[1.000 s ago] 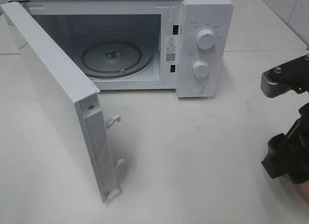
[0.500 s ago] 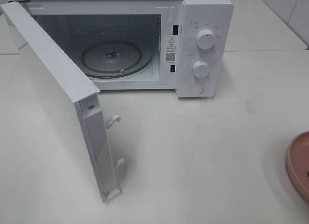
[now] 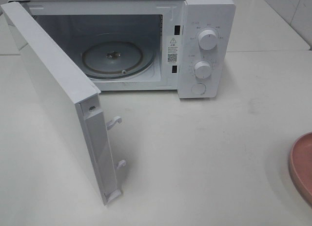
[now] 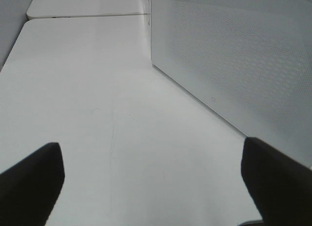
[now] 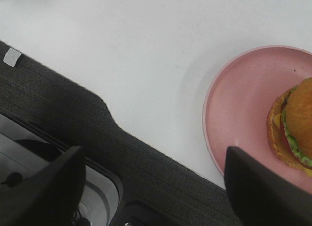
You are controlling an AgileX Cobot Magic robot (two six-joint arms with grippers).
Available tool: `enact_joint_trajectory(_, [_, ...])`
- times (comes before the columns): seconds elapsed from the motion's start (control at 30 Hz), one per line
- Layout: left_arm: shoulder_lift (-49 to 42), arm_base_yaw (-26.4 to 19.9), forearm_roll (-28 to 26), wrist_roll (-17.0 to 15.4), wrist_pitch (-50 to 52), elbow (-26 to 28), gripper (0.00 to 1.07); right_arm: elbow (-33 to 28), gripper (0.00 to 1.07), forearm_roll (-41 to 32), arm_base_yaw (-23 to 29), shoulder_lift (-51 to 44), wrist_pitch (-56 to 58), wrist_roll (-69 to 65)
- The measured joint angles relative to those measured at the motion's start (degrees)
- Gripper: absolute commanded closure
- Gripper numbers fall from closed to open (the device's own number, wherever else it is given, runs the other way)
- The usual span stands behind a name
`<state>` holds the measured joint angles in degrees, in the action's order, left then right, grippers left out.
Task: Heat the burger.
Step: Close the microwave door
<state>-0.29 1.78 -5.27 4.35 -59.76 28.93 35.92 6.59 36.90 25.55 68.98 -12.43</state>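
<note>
Your left gripper (image 4: 151, 187) stands spread over bare table beside the microwave door (image 3: 58, 99). Your right gripper (image 5: 151, 187), also spread, holds nothing. The burger (image 5: 292, 126) sits on the pink plate (image 5: 234, 114); likely light, soft, layered. Grip the bun sides gently.

Right tool (image 5: 153, 187) gone from overhead view.

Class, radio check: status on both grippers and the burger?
Both grippers open, empty. Burger on pink plate, untouched. Microwave door open, nothing blocking.

1 microwave (image 3: 146, 41), 2 knobs (image 3: 208, 40), 1 plate (image 5: 239, 114), 1 burger (image 5: 292, 126).
</note>
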Motion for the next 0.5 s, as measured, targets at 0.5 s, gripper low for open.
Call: enact_joint_trajectory(0.5, [0.0, 0.0, 0.0, 0.0, 0.0, 0.0, 0.17, 0.0, 0.31, 0.6, -9.2, -14.0, 0.8, 3.6])
